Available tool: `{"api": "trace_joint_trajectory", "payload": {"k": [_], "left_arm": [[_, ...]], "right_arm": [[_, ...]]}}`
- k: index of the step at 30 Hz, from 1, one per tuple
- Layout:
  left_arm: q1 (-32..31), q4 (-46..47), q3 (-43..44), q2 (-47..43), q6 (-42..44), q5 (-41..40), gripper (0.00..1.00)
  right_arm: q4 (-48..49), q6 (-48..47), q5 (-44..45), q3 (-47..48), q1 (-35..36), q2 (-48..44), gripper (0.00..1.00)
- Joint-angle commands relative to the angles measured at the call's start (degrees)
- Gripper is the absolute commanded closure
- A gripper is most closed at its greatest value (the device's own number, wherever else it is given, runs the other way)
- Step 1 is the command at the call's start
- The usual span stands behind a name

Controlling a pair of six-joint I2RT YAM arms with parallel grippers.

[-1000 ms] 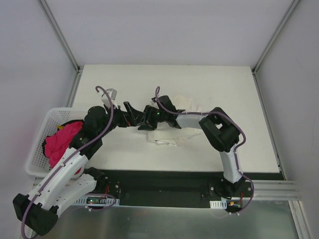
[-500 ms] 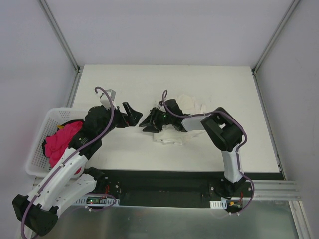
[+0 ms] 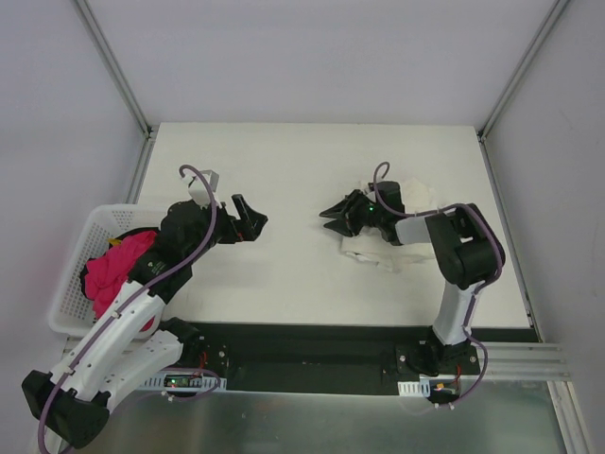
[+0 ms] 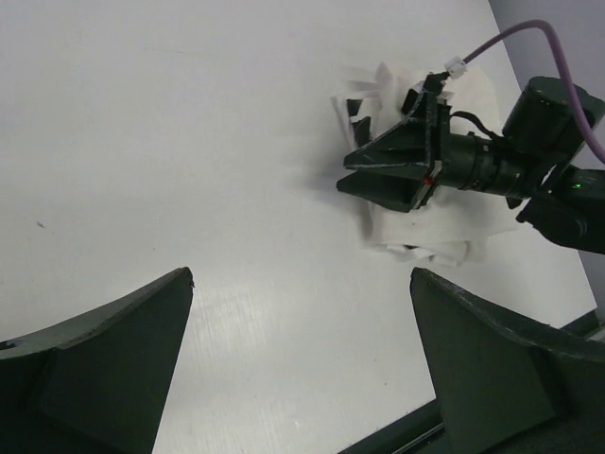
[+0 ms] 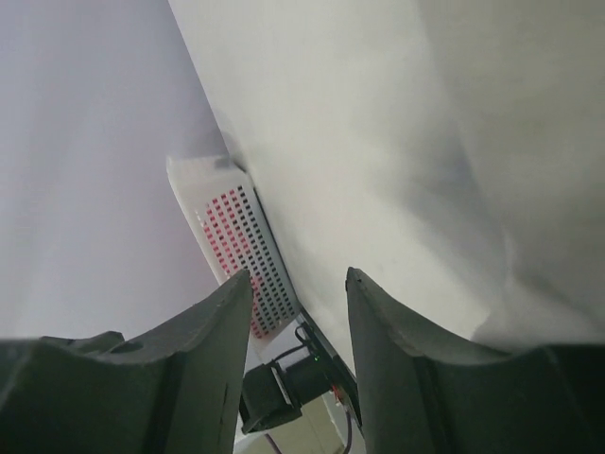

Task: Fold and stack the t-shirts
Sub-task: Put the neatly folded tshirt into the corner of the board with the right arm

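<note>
The t-shirts (image 3: pixel 376 253) lie as one folded white bundle right of the table's middle, and I cannot tell one shirt from the other. In the left wrist view the bundle (image 4: pixel 444 232) shows a few small dark marks. My right gripper (image 3: pixel 331 219) rests on the bundle at its left edge and drags it right, pointing left, open with nothing between its fingers (image 5: pixel 213 350). White cloth (image 5: pixel 544 151) fills the right of its wrist view. My left gripper (image 3: pixel 250 219) is wide open over bare table, about a gripper's length left of the right one. Its fingers (image 4: pixel 113 364) frame only tabletop.
A white basket (image 3: pixel 74 248) with a pink garment (image 3: pixel 115 265) stands at the table's left edge, beside the left arm. The same basket (image 5: pixel 236 251) shows beyond the right fingers. A black rail (image 3: pixel 312 340) runs along the near edge.
My right gripper has swung right, away from the left gripper, and the white bundle has shifted right with it. The left gripper has drawn back slightly and stayed open.
</note>
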Motion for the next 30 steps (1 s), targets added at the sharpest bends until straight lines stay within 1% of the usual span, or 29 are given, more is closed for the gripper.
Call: {"api": "trace_joint_trajectory", "payload": {"k": [1,10,15,18,21,24,25,30], "left_arm": [[-0.33,0.07,2.30,0.42,1.84,-1.43,0.03],[-0.42,0.16,2.65,2.79,2.10,-0.55,0.02],[-0.33,0.16,2.74,2.88,2.28,-0.20,0.02],[-0.33,0.16,3.09,3.14,2.54,0.32,0.02],[-0.33,0.16,3.71,3.93,2.54,1.46,0.02],[-0.33,0.16,4.32,4.90,2.10,2.52,0.02],[-0.33,0.16,4.41,5.16,1.84,3.05,0.02],[-0.33,1.03,4.32,5.78,0.78,4.46,0.02]], "right_arm": [[-3.26,-1.81,1.77,-5.40,-7.77,-3.53,0.52],[-3.26,-3.39,1.86,-12.78,-19.03,-10.21,0.52],[-3.44,-4.01,2.48,-17.27,-23.52,-15.65,0.52],[-3.79,-4.62,2.30,-20.52,-27.82,-19.07,0.52],[-6.15,-5.94,2.04,-23.25,-31.33,-22.33,0.52],[-10.89,-8.66,1.86,-25.53,-35.11,-27.08,0.51],[-11.78,-9.97,1.69,-25.89,-36.00,-29.35,0.51],[-16.43,-12.71,0.72,-26.24,-39.43,-33.59,0.50]]}}
